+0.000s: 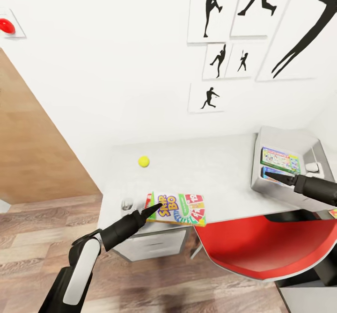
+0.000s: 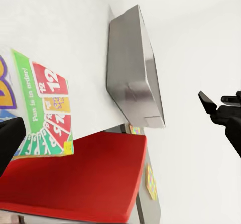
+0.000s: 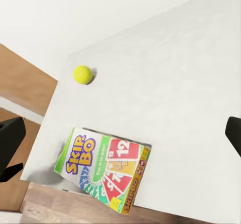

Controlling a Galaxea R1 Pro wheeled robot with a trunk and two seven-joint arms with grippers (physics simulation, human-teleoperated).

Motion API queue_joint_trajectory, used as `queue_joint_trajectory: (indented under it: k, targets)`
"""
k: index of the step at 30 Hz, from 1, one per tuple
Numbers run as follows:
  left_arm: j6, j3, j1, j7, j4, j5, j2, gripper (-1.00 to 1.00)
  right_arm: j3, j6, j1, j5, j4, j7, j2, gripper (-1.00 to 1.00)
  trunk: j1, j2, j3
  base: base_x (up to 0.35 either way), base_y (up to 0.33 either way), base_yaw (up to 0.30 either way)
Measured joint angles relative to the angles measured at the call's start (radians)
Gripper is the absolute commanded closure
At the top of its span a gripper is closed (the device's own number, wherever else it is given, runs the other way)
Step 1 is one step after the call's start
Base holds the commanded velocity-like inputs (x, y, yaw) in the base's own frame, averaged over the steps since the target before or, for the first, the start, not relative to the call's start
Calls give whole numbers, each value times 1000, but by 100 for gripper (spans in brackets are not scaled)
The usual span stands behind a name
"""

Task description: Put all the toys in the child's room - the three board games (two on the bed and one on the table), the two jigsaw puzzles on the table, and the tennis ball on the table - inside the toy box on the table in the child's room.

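My 2 tools over the pale grey counter (image 1: 220, 163)

My left tool (image 1: 157, 208), tapered and black, hovers above the glossy yellow-green and red board game (image 1: 180, 208) overhanging the counter's front edge; its opening I cannot tell. My right tool (image 1: 274, 176), gap unclear, hovers over the flared grey toy box (image 1: 285, 140) holding 2 flat printed boxes (image 1: 280, 159). The fuzzy tennis ball (image 1: 143, 162) sits apart.

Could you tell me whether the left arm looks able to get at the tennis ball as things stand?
Probably yes: the tennis ball sits alone on the table, beyond the left gripper, which hovers by the Skip-Bo box.
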Motion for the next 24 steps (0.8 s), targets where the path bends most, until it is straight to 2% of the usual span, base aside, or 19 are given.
queue_joint_trajectory:
  k: [7, 13, 15, 18, 20, 24]
  targets:
    - [-26, 6, 50, -7, 0, -1, 3, -100, 70, 0, 0, 0, 0, -1, 0, -100, 0, 0, 11, 0, 0, 0]
    - [-33, 8, 64, -8, 1, -3, 5, -100, 100, 0, 0, -1, 1, -3, 0, -100, 0, 0, 21, 0, 0, 0]
    - [-35, 10, 70, -9, 1, -3, 10, -100, 124, 0, -1, -1, 1, -6, 0, -100, 0, 0, 24, 0, 0, 0]
    - [-36, 11, 72, -10, 1, -2, 16, -100, 138, 0, -1, -1, 1, -8, 0, -100, 0, 0, 29, 0, 0, 0]
    - [-38, 12, 75, -11, 2, 1, 29, -100, 165, 0, -1, -1, 0, -10, 0, -100, 0, 0, 32, 0, 0, 0]
    - [-39, 12, 78, -11, 2, 3, 40, -100, 185, 0, -1, -1, 0, -11, 0, -100, 0, 0, 39, 0, 0, 0]
